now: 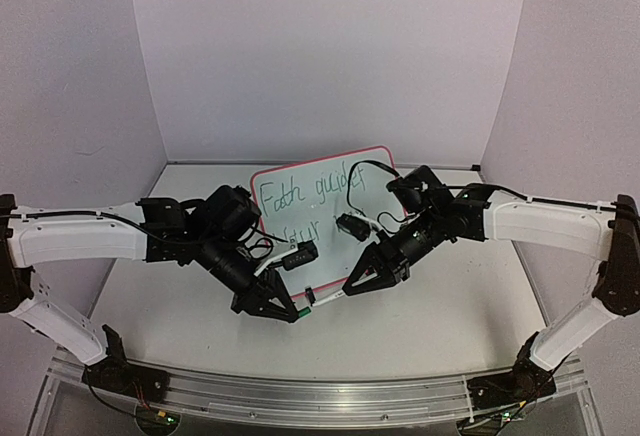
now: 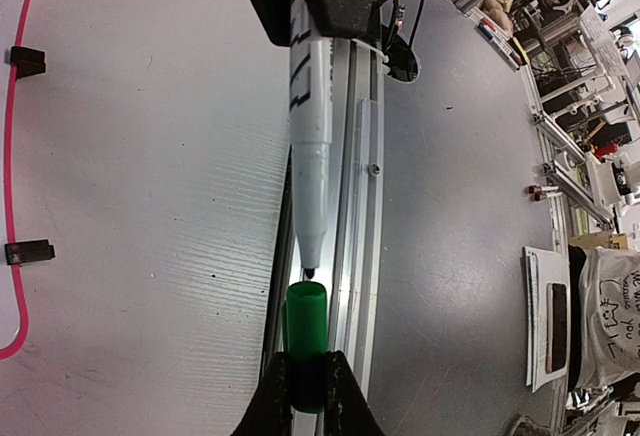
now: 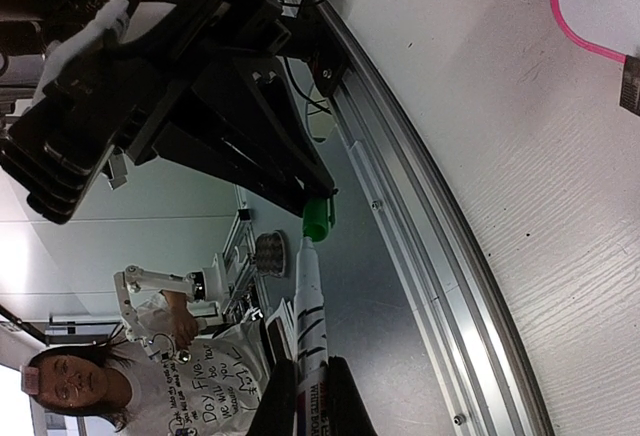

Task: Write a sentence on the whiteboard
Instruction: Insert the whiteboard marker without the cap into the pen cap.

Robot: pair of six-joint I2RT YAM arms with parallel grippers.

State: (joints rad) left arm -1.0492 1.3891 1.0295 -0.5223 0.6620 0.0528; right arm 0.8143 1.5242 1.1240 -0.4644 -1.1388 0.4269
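The whiteboard (image 1: 375, 171) with its pink-red rim lies at the back middle of the table. The sentence (image 1: 312, 192) is in green handwriting; its second line is partly hidden behind the arms. In front of the board the two grippers face each other. My right gripper (image 3: 309, 366) is shut on the white marker (image 3: 310, 306). My left gripper (image 2: 306, 361) is shut on the green cap (image 2: 305, 321). The marker (image 2: 308, 146) points its dark tip at the cap's mouth, just touching or a hair apart. In the top view the marker (image 1: 328, 296) bridges the left gripper (image 1: 293, 311) and the right gripper (image 1: 360, 284).
An aluminium rail (image 1: 320, 398) runs along the table's near edge, right below the marker in the left wrist view. The board's two black clip feet (image 2: 28, 251) show at left. White walls close in the table at the back and sides.
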